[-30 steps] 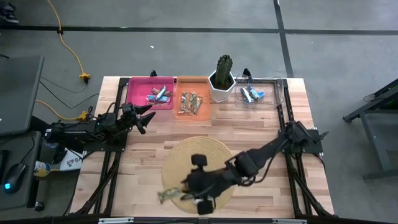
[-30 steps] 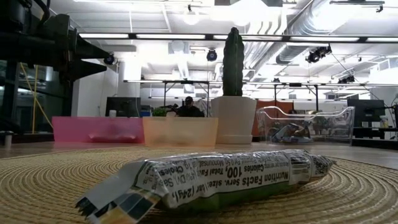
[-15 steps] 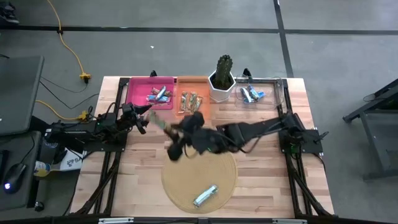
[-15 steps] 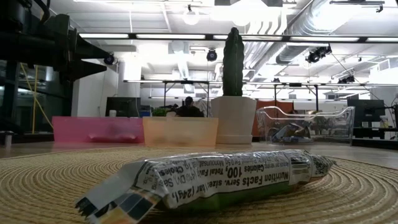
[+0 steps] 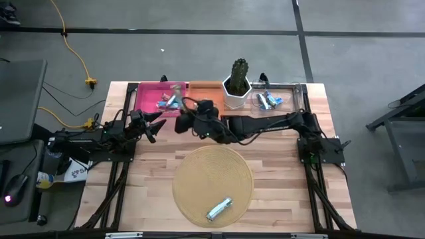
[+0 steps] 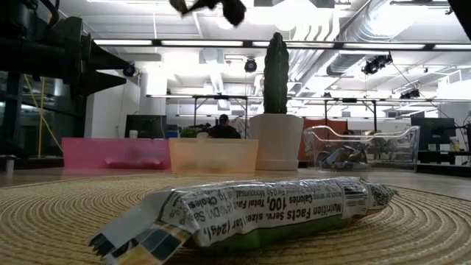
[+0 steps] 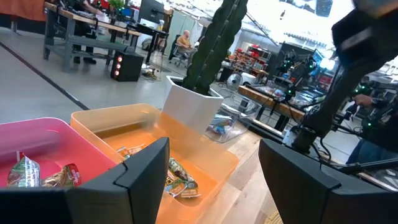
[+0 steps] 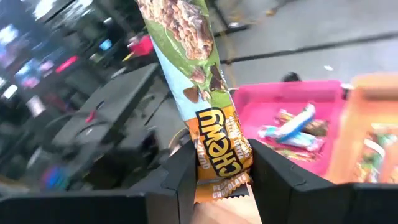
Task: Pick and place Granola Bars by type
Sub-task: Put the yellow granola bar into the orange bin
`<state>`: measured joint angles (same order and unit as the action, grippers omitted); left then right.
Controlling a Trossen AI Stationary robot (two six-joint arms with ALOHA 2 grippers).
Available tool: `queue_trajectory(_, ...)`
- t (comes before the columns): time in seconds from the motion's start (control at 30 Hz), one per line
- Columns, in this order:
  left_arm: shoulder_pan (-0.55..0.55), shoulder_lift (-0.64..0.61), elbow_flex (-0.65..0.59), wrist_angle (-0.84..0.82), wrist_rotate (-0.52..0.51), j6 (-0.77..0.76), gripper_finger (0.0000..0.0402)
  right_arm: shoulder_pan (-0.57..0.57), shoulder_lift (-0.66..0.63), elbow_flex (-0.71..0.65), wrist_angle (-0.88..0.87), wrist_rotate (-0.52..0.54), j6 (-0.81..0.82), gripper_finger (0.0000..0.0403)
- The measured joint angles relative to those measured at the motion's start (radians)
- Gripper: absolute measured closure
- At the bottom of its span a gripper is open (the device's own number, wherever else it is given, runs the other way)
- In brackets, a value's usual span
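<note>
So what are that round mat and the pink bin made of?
The round mat looks like woven straw or rope: tan, matte, with coiled ridges in the low view. The pink bin seems translucent plastic: smooth and glossy, its walls let light through.

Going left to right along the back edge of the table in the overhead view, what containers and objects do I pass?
Pink bin → orange bin → cactus in its white pot → clear bin. The right gripper, holding a granola bar, hangs in front of the pink bin.
</note>
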<state>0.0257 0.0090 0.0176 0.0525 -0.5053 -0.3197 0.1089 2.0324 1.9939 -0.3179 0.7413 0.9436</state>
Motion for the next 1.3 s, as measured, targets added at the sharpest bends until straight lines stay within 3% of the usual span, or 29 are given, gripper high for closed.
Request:
queue_trajectory(0.27,0.000,0.000,0.000,0.000,0.000,0.000,0.0156,-0.062,0.001,-0.186,0.105,0.084,0.328,0.0286)
queue_trajectory(0.63,0.000,0.000,0.000,0.000,0.000,0.000,0.0156,-0.189,0.001,-0.434,0.295,-0.178,0.449,0.0303)
queue_trajectory(1.0,0.000,0.000,0.000,0.000,0.000,0.000,0.0156,-0.253,0.001,-0.473,0.314,-0.239,0.524,0.0301)
queue_trajectory(1.3,0.000,0.000,0.000,0.000,0.000,0.000,0.0156,-0.252,0.001,-0.473,0.182,-0.243,0.601,0.0316)
